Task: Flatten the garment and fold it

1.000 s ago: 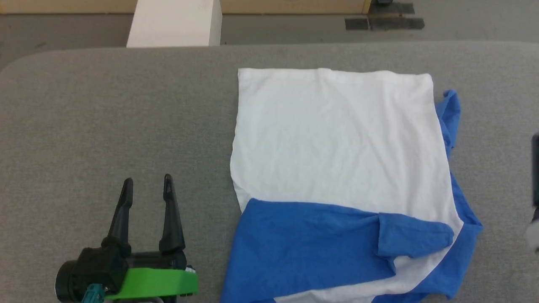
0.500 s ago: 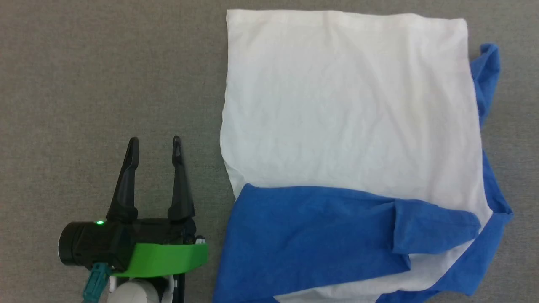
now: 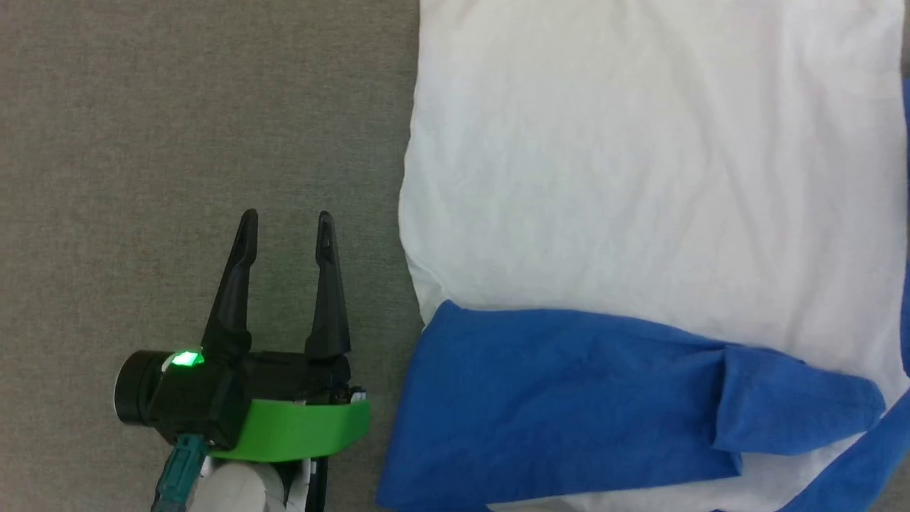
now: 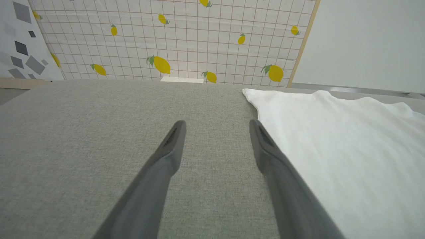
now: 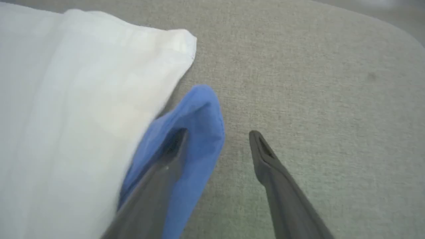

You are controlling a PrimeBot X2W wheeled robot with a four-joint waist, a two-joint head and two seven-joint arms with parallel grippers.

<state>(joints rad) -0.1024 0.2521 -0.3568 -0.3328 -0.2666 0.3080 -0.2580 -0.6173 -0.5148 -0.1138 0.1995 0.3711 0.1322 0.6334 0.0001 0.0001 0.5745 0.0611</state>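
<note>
Now the head camera has dipped closer, so the shirt (image 3: 640, 178) fills the right of the frame and runs off its top and right edges, where half a second ago both those edges showed. The cloth itself lies as before on the grey table (image 3: 142, 107), with a blue sleeve (image 3: 554, 412) folded across the lower right. At lower left the left gripper (image 3: 287, 215) is spread and empty, just beside the shirt's left edge. In the right wrist view the right gripper (image 5: 218, 132) is spread too, holding nothing, with one finger over the second sleeve (image 5: 199, 113).
</note>
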